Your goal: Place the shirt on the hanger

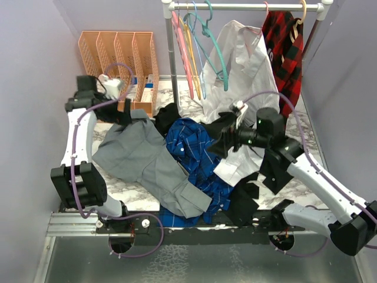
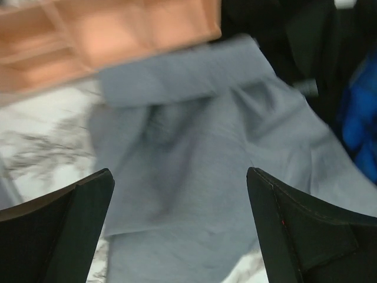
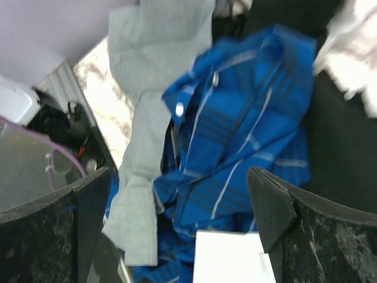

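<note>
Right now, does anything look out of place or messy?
Yes. The shirt lies crumpled, partly under the grey shirt, spilling over the table's near edge. The hanger hangs bare on the rail.

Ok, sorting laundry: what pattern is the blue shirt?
The shirt is plaid with white lines; right wrist view.
</note>
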Action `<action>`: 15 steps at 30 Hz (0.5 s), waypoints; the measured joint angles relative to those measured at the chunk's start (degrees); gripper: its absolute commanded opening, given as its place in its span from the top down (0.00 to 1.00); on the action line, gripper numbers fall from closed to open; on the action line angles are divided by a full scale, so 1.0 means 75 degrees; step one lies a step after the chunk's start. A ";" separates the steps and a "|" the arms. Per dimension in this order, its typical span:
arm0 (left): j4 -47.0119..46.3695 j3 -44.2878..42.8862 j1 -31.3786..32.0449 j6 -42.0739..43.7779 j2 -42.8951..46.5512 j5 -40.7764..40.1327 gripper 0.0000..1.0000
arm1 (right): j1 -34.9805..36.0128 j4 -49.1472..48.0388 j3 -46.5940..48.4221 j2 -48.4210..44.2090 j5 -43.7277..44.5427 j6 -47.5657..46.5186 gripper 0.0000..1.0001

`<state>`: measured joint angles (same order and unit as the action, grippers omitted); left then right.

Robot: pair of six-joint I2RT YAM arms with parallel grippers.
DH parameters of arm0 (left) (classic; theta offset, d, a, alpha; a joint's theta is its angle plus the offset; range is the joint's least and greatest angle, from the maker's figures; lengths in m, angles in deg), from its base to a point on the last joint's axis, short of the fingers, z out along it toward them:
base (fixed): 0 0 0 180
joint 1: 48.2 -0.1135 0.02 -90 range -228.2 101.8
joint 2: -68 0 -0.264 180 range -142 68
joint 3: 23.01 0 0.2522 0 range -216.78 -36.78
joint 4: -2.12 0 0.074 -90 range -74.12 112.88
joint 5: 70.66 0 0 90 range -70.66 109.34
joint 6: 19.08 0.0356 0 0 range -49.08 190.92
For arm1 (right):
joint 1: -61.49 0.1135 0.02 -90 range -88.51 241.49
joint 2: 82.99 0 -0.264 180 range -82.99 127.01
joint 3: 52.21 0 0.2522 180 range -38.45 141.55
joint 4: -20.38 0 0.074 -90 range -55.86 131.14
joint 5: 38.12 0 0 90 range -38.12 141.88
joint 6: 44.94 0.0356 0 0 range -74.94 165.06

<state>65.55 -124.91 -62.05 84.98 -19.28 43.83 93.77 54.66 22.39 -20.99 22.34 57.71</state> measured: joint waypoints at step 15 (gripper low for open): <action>-0.0731 0.0119 0.0714 0.0181 -0.0647 -0.0857 0.01 | 0.0184 -0.2719 -0.2130 0.0163 -0.0822 0.1169 0.00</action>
<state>60.06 -124.02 -56.69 86.34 -24.14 37.41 95.14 34.26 6.41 -19.77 16.18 66.47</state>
